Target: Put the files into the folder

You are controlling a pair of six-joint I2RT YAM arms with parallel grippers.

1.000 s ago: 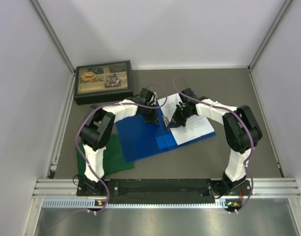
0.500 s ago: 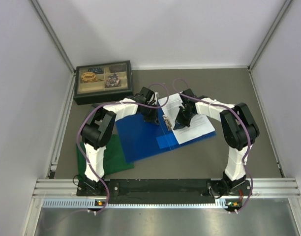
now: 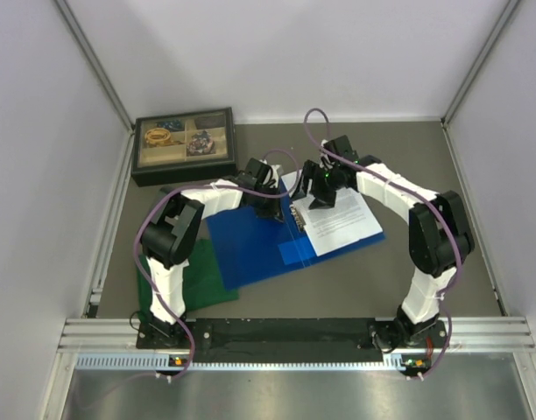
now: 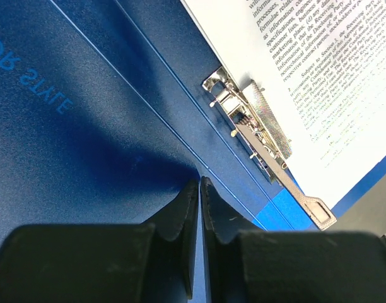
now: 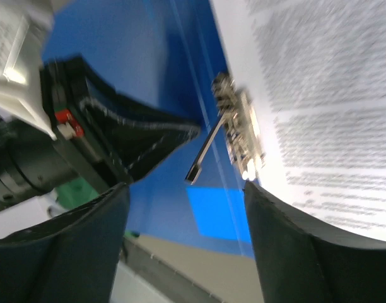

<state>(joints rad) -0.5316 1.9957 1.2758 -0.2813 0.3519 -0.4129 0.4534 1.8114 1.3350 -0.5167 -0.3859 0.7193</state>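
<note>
The blue folder (image 3: 246, 245) lies open on the table. The files (image 3: 347, 223), white printed sheets, lie on its right half beside the metal clip (image 3: 296, 214). My left gripper (image 3: 275, 210) is shut, tips down on the bare blue inner cover (image 4: 86, 126) just left of the clip (image 4: 256, 136); nothing shows between its fingers. My right gripper (image 3: 319, 197) hangs open above the clip's far end. In the right wrist view its fingertips (image 5: 183, 185) stand wide apart with the raised clip lever (image 5: 202, 158) beyond them, and the files (image 5: 332, 95) are blurred.
A black compartment box (image 3: 183, 144) with small items stands at the back left. A green cloth (image 3: 185, 280) lies under the folder's near-left corner. Grey walls and metal rails bound the table on three sides.
My right gripper has opened and lifted away from the clip, moving toward the back of the table. The left gripper stays shut in the same spot.
</note>
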